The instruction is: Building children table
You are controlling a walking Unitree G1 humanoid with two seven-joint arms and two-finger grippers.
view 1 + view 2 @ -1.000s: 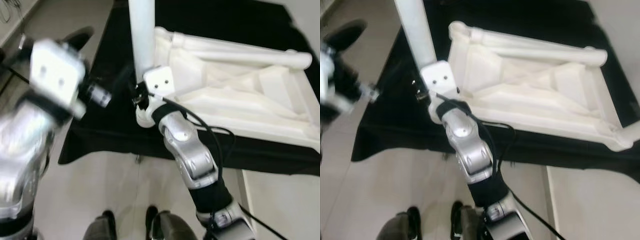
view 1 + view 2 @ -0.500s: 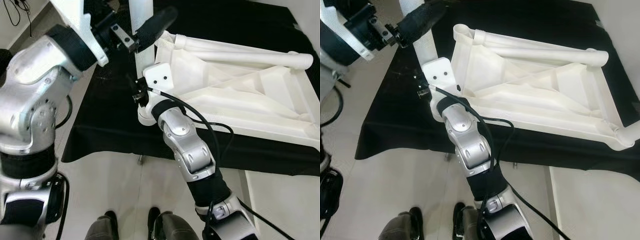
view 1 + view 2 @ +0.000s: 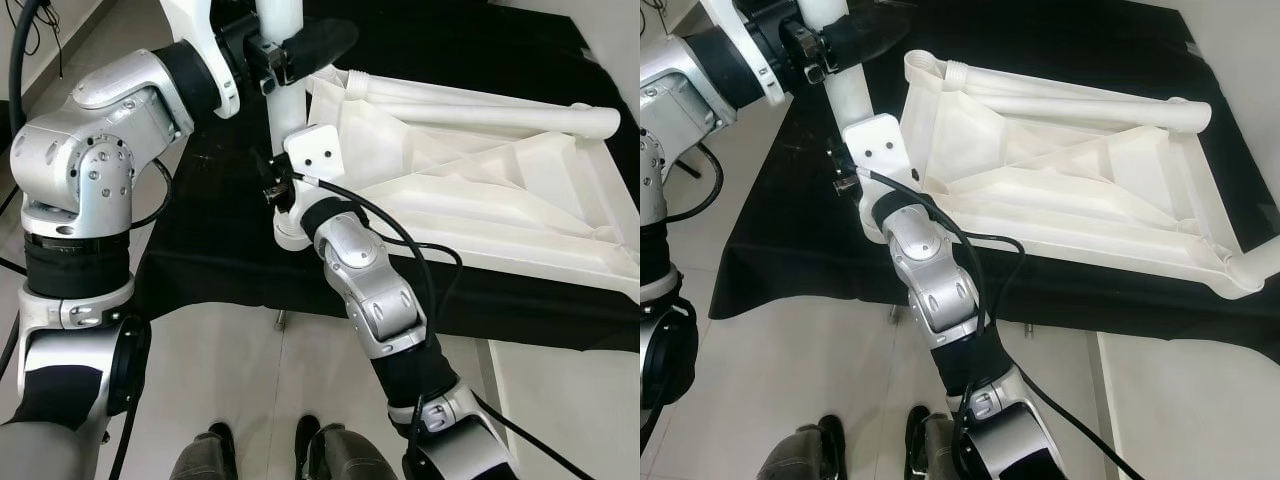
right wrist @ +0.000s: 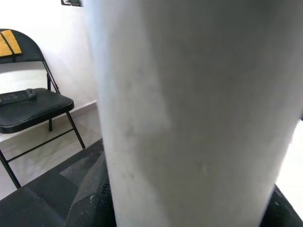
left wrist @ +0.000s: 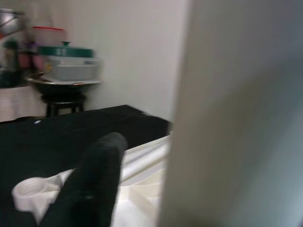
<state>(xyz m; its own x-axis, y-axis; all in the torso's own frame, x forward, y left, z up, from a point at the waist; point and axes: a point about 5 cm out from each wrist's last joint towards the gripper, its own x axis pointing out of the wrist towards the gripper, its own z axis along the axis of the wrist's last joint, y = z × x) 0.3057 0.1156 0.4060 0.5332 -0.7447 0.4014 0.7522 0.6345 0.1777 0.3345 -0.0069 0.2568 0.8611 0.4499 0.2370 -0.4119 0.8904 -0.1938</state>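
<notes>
The white table top (image 3: 480, 190) lies upside down on a black cloth (image 3: 200, 230). A white table leg (image 3: 283, 70) stands upright by its near left corner, close to a threaded socket (image 3: 923, 65). My right gripper (image 3: 855, 130) is shut on the leg low down; in the right wrist view the leg (image 4: 189, 109) runs between its black fingers (image 4: 90, 203). My left gripper (image 3: 300, 45) reaches in higher up, open. One black finger (image 5: 90, 184) lies beside the leg (image 5: 227, 113) with a gap between them; the other finger is hidden.
Another leg (image 3: 500, 110) lies along the table top's far side, and one more pokes out at the right corner (image 3: 1255, 265). Tiled floor (image 3: 230, 370) lies before the cloth. A black folding chair (image 4: 28, 106) and a stool with containers (image 5: 66, 71) stand beyond.
My left arm has swung up from the lower left and brought its gripper to the upper part of the leg. The right gripper has kept its hold on the leg.
</notes>
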